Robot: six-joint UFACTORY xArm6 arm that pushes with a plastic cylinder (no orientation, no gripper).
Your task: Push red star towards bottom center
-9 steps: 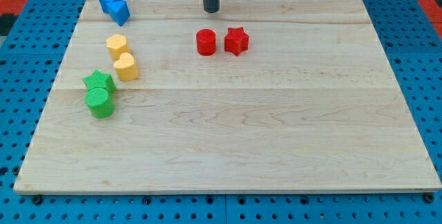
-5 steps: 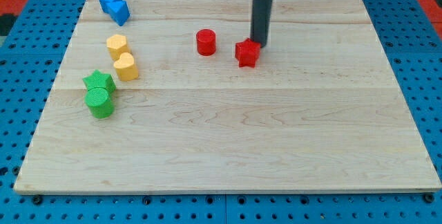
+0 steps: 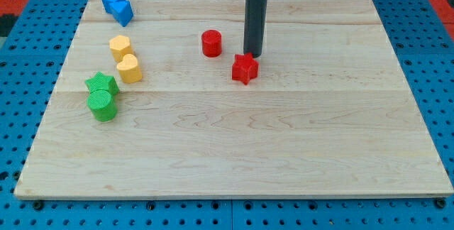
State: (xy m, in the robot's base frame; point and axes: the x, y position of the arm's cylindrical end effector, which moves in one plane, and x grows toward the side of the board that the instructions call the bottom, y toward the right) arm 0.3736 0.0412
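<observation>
On pale wood, my tip (image 3: 253, 54) seemingly touches the ridged red star (image 3: 245, 68); fingers unseen.

object: small red star-shaped block (image 3: 245, 68)
look: solid red, short points, flat top face
pose: lying flat on the wooden board, upright, not tipped
place: just below my tip (image 3: 252, 54) toward the view's bottom, slightly to its left
contact: touching or almost touching my tip; cannot tell which

My tip (image 3: 253, 53) sits just above the red star (image 3: 244, 68) — red cylinder (image 3: 211, 43) to the view's left.
</observation>
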